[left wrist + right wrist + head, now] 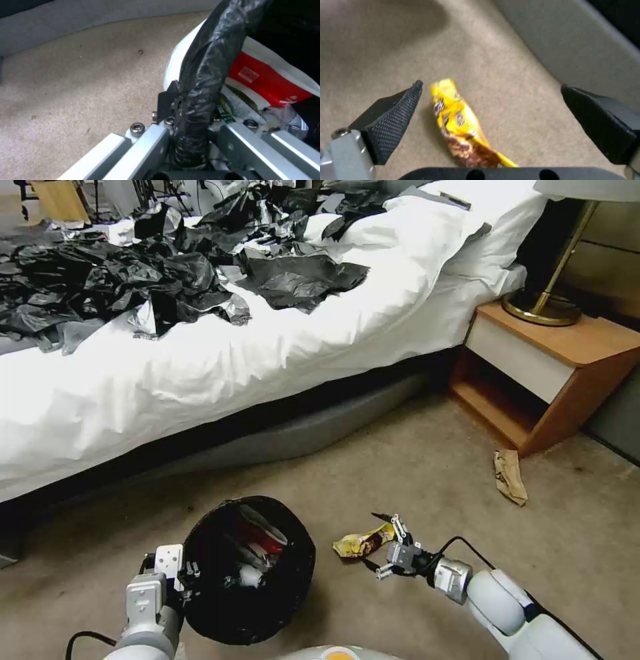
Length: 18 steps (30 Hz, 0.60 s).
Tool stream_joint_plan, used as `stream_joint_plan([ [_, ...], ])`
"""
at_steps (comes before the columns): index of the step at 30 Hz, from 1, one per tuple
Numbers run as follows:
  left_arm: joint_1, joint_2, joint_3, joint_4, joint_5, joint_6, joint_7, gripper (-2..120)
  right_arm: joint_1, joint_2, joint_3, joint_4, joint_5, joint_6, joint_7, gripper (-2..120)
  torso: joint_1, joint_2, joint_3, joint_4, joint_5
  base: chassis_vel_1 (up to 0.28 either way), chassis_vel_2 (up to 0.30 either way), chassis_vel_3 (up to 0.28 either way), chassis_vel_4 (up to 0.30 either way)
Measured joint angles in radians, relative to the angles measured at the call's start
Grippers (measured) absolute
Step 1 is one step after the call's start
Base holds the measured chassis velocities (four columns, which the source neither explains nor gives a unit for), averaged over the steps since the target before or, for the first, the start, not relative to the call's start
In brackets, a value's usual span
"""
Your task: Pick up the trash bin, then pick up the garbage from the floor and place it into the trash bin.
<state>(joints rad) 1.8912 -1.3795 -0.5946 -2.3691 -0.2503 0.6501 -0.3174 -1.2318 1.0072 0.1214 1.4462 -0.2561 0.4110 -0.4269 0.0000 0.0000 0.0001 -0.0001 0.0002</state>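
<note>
While the left gripper (190,573) clamps the bag-wrapped rim of the trash bin (293,593), holding it low at the robot's left with a red-white packet (266,82) inside, the right gripper (390,547) hovers with fingers spread wide around a yellow snack wrapper (360,542) on the carpet (413,460). Farther off, a brown paper bag (510,475) lies beside the wooden nightstand (553,373), next to the white bed (267,340).

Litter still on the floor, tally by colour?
Yellow: 1, the wrapper between the open right tool's fingers.
Brown: 1, the paper bag by the nightstand.
Total: 2.
</note>
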Motion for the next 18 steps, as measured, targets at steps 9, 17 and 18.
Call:
stream_joint_plan([
  [9, 0.003, -0.004, 0.000, 0.000, 0.004, 0.000, 0.000, 0, 0.090, 0.054, -0.033, -0.129, -0.045, 0.053, -0.029, 100, 0.000, 0.000, 0.000, 0.0001, -0.0004, 0.000, 0.000, 0.000, 0.000],
  [17, 0.009, -0.008, -0.002, -0.002, 0.009, 0.000, 0.000, 0, 0.145, 0.101, -0.045, -0.221, -0.062, 0.073, -0.034, 100, 0.000, 0.000, 0.000, 0.0001, 0.0000, 0.000, 0.000, 0.000, 0.000],
  [18, 0.009, -0.011, -0.002, -0.002, 0.010, 0.000, 0.000, 0, 0.163, 0.119, -0.048, -0.259, -0.075, 0.080, -0.034, 100, 0.000, 0.000, 0.000, 0.0000, -0.0004, 0.000, 0.000, 0.000, 0.000],
])
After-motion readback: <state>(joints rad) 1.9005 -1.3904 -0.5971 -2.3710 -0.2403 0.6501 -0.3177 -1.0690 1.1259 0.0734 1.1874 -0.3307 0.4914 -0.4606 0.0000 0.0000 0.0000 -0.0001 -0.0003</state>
